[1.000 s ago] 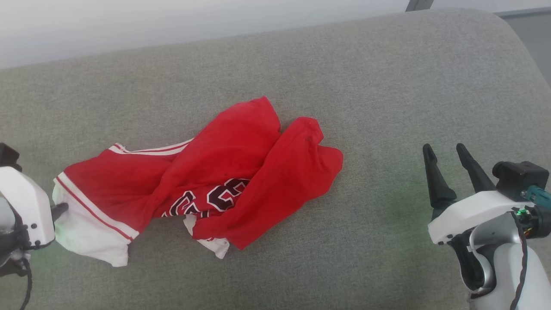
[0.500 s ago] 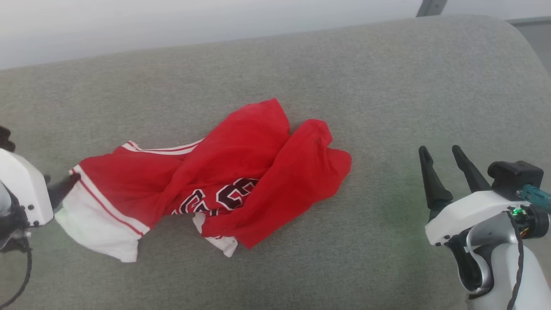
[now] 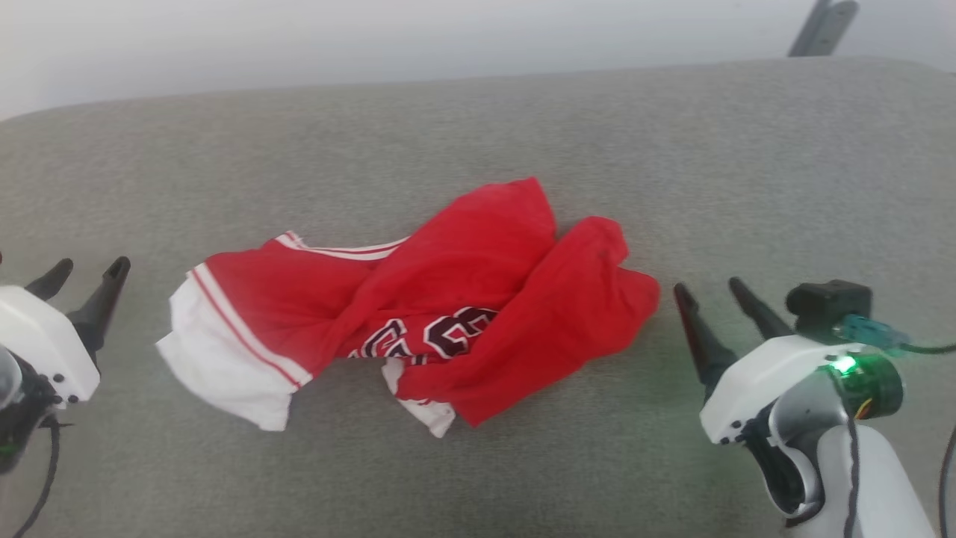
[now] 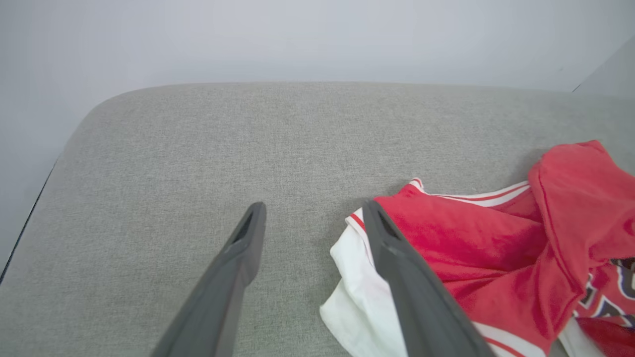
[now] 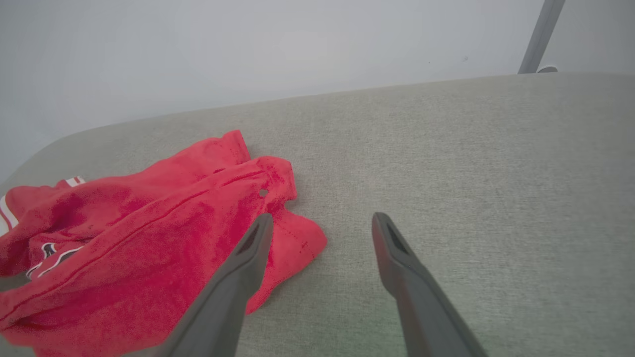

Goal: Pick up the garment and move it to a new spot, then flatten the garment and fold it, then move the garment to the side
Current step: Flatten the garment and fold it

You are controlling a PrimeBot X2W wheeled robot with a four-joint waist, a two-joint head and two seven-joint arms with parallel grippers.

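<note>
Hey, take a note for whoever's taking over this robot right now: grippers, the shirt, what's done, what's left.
Left gripper: open, empty, just left of the shirt, near its white sleeve.
Right gripper: open, empty, just right of the shirt.
Shirt: crumpled and twisted on the grey cushion, held by neither.
Done: left gripper let go of the sleeve a second ago.
Left: flatten, fold, move aside.

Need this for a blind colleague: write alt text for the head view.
A crumpled red T-shirt with white sleeves lies on a grey cushion. The left pincer and the right pincer flank it, both open and empty.
</note>
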